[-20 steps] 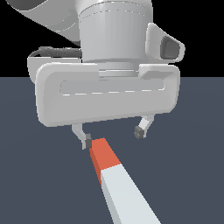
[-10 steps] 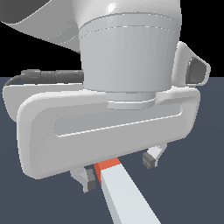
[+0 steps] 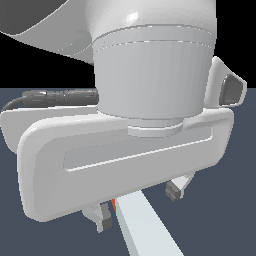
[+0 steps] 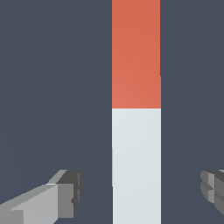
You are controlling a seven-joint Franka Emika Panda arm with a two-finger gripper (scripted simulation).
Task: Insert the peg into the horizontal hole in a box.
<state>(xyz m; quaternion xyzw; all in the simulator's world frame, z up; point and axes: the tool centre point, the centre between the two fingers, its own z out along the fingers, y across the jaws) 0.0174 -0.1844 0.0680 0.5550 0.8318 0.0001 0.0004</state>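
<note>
Grey-white peg (image 4: 136, 166) w/ orange-red end, flat on table (image 4: 52, 87)
End effector (image 4: 140, 192) spread wide astride peg, fingers (image 4: 65, 194) apart from it

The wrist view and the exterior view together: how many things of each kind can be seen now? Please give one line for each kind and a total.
Peg (pale grey-white with orange-red end): 1
Gripper (open, one finger on each side of the peg, not touching it): 1
Box: 0 in view
Total: 2
</note>
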